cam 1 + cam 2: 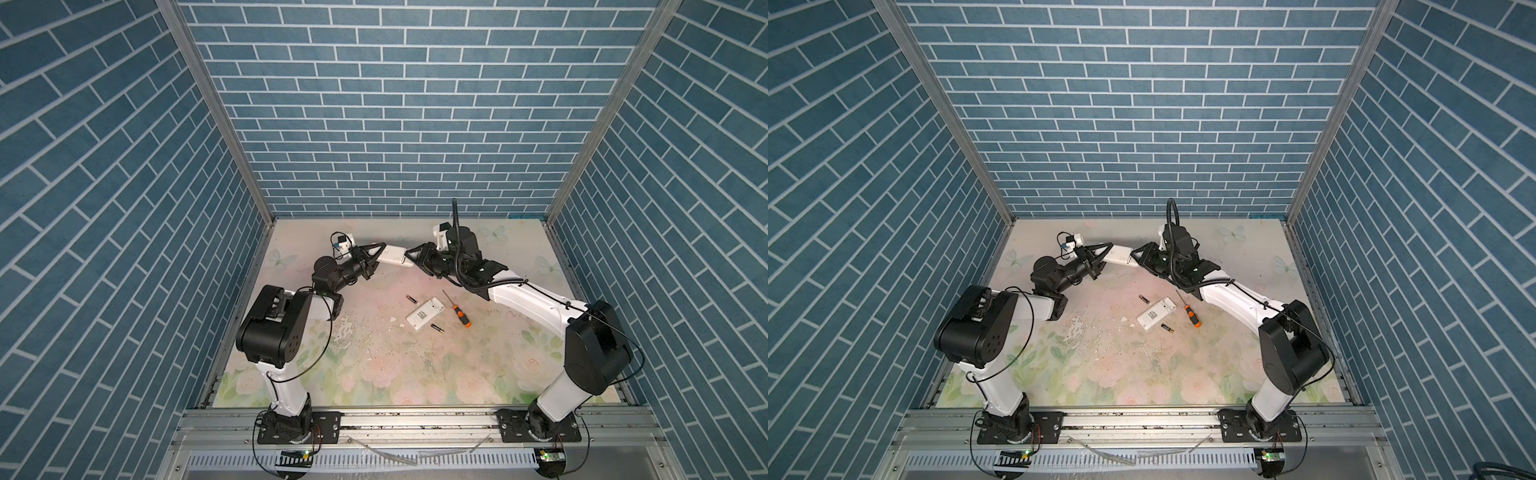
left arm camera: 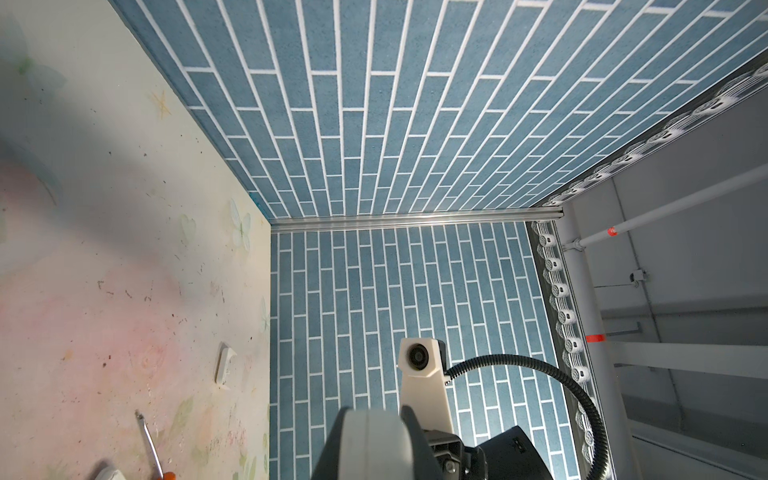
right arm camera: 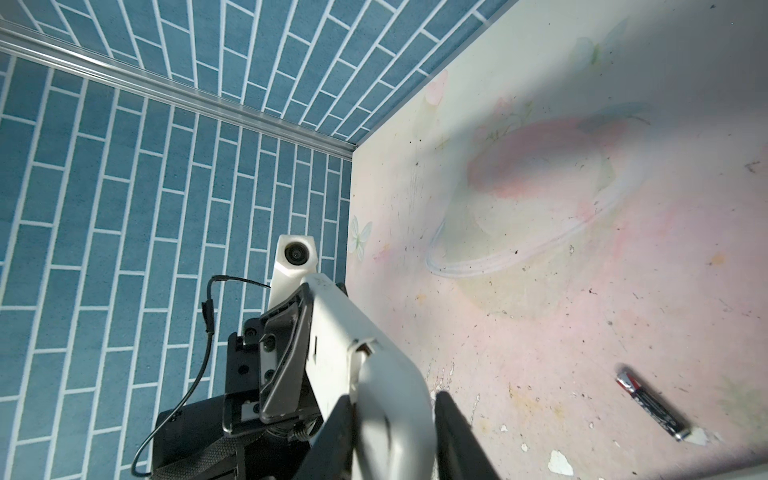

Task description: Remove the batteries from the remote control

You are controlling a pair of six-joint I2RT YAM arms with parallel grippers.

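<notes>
Held remote [image 1: 395,257] spans both arms, long axis left-right: left gripper [image 1: 380,253] pinches 1 end, right gripper [image 1: 411,257] is part open around the other, neither nearer.

The held remote [image 3: 386,399] is smooth white plastic with a faint sheen, as is the other remote [image 1: 424,312]. The battery [image 3: 652,409] wears a glossy dark wrap and a bare metal tip. The screwdriver [image 1: 457,309] has a shiny metal shaft and plastic handle. The table [image 1: 374,365] is matt floral print, scratched and chipped; the walls [image 1: 374,124] look grainy and matt, the frame posts [image 1: 218,112] brushed metal.
</notes>
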